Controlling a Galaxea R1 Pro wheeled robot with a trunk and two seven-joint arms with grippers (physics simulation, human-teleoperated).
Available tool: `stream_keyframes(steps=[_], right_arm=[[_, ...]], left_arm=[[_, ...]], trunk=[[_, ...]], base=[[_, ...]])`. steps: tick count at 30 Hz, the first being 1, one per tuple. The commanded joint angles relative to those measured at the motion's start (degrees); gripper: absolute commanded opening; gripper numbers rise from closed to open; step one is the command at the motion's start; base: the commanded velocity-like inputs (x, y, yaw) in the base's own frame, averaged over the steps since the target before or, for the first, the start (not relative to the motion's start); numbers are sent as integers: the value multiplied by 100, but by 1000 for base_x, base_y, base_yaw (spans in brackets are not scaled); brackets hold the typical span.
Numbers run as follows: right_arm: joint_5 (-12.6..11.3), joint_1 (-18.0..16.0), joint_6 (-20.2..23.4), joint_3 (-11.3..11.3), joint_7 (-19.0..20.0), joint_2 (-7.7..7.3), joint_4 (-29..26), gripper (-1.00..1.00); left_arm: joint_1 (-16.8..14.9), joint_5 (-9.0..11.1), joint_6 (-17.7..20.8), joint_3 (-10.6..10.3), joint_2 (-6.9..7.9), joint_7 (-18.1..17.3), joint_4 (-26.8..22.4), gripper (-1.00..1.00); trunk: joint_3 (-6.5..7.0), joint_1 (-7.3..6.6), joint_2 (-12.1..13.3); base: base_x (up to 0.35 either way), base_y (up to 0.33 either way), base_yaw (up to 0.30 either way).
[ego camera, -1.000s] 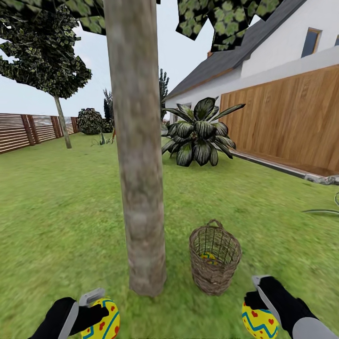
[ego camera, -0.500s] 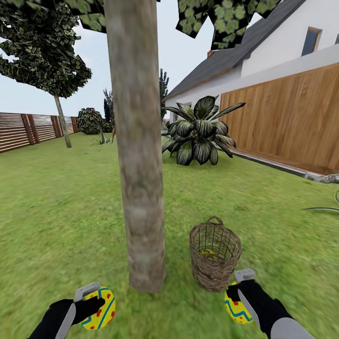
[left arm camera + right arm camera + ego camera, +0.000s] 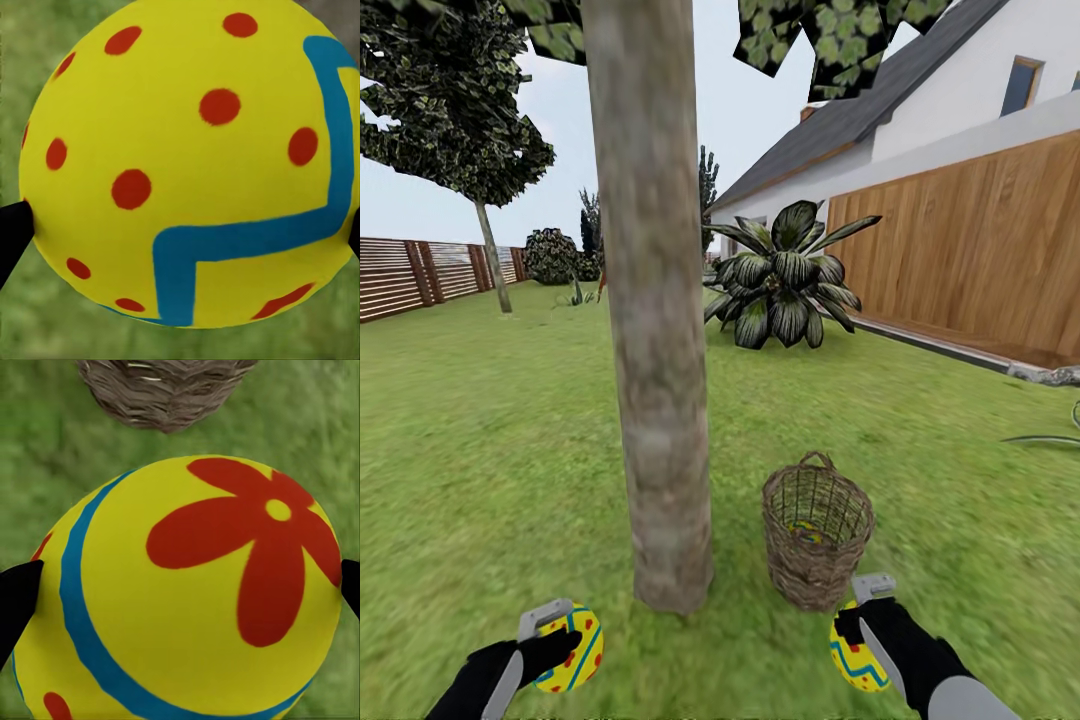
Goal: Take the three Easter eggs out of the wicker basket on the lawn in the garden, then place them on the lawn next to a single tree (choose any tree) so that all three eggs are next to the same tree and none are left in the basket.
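Observation:
The tree (image 3: 657, 400) rises from the lawn (image 3: 480, 450) straight ahead, its pale trunk thick and mottled. To its right stands the wicker basket (image 3: 816, 530) with one Easter egg (image 3: 805, 530) inside. My left gripper (image 3: 560, 645) is shut on a yellow egg with red dots (image 3: 572, 648) (image 3: 187, 161), low to the trunk's left. My right gripper (image 3: 857, 640) is shut on an egg with a red flower (image 3: 857, 655) (image 3: 187, 592), just in front of the basket (image 3: 161, 390).
A large dark-leaved plant (image 3: 785, 280) grows behind the basket. A wooden wall (image 3: 970, 250) and a white house (image 3: 960, 90) bound the right side. A slat fence (image 3: 420, 275) and a thin-trunked tree (image 3: 470, 130) stand far left. Open grass lies left of the trunk.
Both grippers with their eggs have moved forward: the right egg is now close in front of the basket, the left one nearer the trunk's base.

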Motion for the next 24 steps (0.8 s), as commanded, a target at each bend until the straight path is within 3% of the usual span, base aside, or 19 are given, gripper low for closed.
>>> stream_keyframes(steps=[1, 6, 8, 10, 13, 17, 24], right_arm=[[-34, -3, 32, 40, -41, -16, 21, -100], [-42, -19, -308, 28, -137, -53, 296, -100], [-29, -149, -213, 28, -833, -47, 329, -100], [-22, -367, 203, 28, -1055, -3, 390, -100], [-26, -434, 331, 36, -1085, 154, 583, -100], [-24, -439, 318, 37, -1086, 157, 629, -100], [-40, -439, -221, 57, -1077, 158, 636, -100]], left_arm=[[-3, 40, 37, 21, -3, -16, 23, -100], [-12, 48, 4, 12, -48, -21, 231, -100], [-13, 49, 3, 8, -55, -24, 234, -100], [-13, 49, 2, 3, -62, -24, 234, -100], [-34, 43, 23, -1, -61, -25, 238, -100], [-39, 31, 29, -9, -92, -25, 241, -100], [-39, 31, 20, -10, -91, -25, 174, -100]], trunk=[[-25, 22, -44], [-118, 131, -245], [-159, 175, -325], [-198, 219, -405], [-252, 285, -526], [-324, 373, -686], [-449, 527, -967]], base=[[0, 0, 0], [0, 0, -24], [0, 0, -87], [0, 0, -39], [0, 0, -3], [0, 0, 0], [0, 0, 0]])
